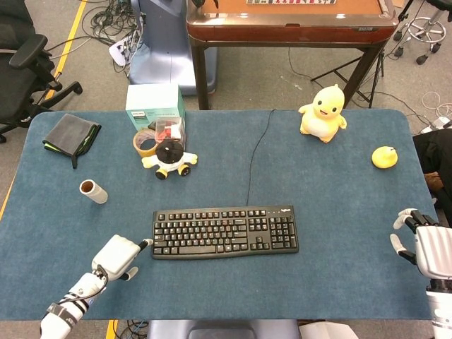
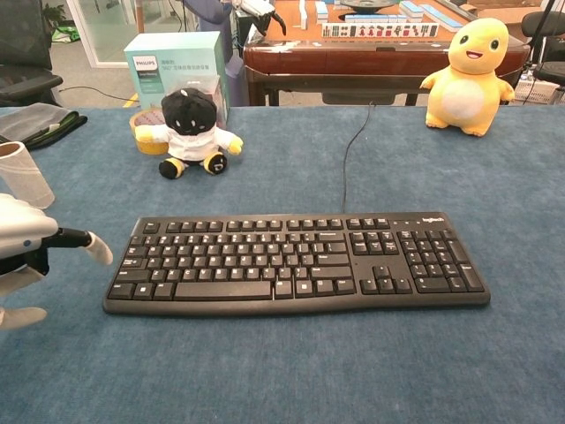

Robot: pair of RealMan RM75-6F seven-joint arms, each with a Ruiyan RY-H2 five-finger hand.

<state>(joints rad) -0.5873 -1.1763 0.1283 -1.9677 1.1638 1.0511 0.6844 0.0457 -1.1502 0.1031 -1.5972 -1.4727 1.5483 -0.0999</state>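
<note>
A black keyboard (image 1: 224, 232) lies in the middle of the blue table (image 1: 332, 183), also seen in the chest view as the keyboard (image 2: 296, 262). My left hand (image 1: 116, 256) hovers just left of it and holds nothing. One finger (image 2: 85, 243) points at the keyboard's left end with a small gap between them, and the other fingers look tucked in. The left hand (image 2: 22, 243) sits at the left edge of the chest view. My right hand (image 1: 422, 247) hovers at the table's right edge with fingers spread and empty. It shows in the head view only.
A black-and-white plush (image 1: 169, 157), tape roll (image 1: 145, 143) and teal box (image 1: 155, 104) stand behind the keyboard, its cable (image 1: 256, 159) running back. A yellow plush (image 1: 323, 113), a small yellow toy (image 1: 384, 157), a paper tube (image 1: 93, 191) and a folded grey cloth (image 1: 70, 134) lie around.
</note>
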